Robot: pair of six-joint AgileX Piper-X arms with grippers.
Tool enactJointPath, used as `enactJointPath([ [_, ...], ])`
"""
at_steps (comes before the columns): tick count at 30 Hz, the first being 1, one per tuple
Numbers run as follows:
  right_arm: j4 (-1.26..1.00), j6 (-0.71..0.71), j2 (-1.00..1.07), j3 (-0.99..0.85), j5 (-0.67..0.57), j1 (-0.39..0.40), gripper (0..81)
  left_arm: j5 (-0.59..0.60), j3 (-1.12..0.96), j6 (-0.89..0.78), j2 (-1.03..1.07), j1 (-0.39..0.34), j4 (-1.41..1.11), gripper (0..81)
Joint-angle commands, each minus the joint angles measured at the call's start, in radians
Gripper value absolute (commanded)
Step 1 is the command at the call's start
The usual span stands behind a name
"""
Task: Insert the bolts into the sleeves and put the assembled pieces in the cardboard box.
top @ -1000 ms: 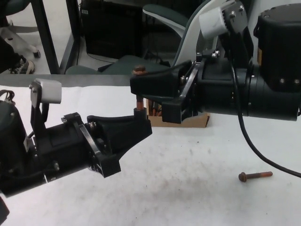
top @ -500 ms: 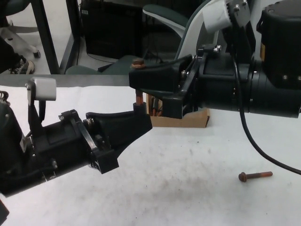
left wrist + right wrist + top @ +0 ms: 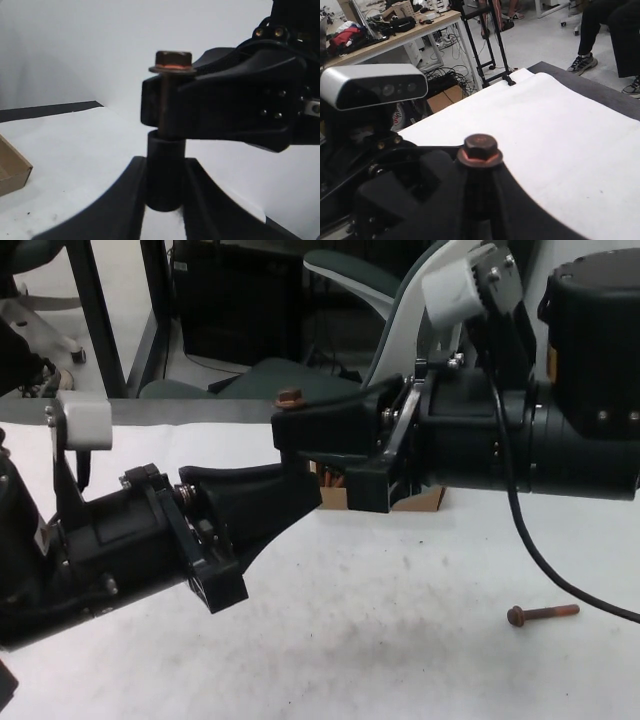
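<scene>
Clamping the bolt [image 3: 172,62], R gripper [image 3: 292,430] hangs right over L gripper [image 3: 297,492], which pinches the sleeve [image 3: 165,180] upright; shank tip is inside sleeve. Cardboard box [image 3: 425,500] just behind both grippers.

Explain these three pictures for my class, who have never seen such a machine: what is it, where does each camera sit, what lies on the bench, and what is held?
The machine is a two-armed robot, and each arm ends in a two-fingered gripper. The high view looks over both arms from behind. Each of the other two pictures comes from a camera on one arm's wrist. The left gripper is shut on an upright black sleeve. The right gripper holds a rusty bolt head up above it, the shank reaching down into the sleeve. On the white bench lie a spare bolt and, farther back, a cardboard box.
</scene>
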Motion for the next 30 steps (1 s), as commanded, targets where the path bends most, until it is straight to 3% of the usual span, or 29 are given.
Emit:
enactJointPath([
  [1,0.037,0.000,0.004,0.006,0.002,0.001,0.0,0.013,-0.018,0.096,-0.013,0.003,-0.026,0.8],
  [4,0.046,0.031,0.004,0.006,0.002,0.001,6.8,0.000,-0.018,0.115,-0.013,0.003,-0.012,0.8],
  [6,0.053,0.039,0.004,0.006,0.002,0.001,19.0,0.001,-0.018,0.120,-0.013,0.003,-0.012,0.8],
  [10,0.101,0.036,-0.004,0.006,0.017,0.001,52.2,0.001,-0.018,0.120,-0.013,0.003,-0.012,0.8],
  [12,0.142,0.028,-0.020,0.006,0.074,-0.001,57.9,0.001,-0.018,0.120,-0.013,0.005,-0.012,0.8],
  [19,0.361,-0.070,-0.139,0.006,0.147,-0.043,48.9,0.001,-0.023,0.120,-0.013,0.054,0.012,0.8],
  [23,0.510,-0.050,-0.203,0.006,0.227,-0.065,44.5,0.001,-0.086,0.178,-0.013,0.082,0.221,0.8],
  [26,0.627,-0.056,-0.225,0.006,0.267,-0.070,29.5,0.001,-0.164,0.267,-0.008,0.082,0.391,0.8],
  [29,0.726,-0.059,-0.226,0.006,0.271,-0.070,4.8,0.001,-0.259,0.279,0.026,0.082,0.551,0.8],
  [30,0.752,-0.065,-0.226,0.006,0.271,-0.070,0.1,0.001,-0.289,0.279,0.046,0.082,0.595,0.8],
])
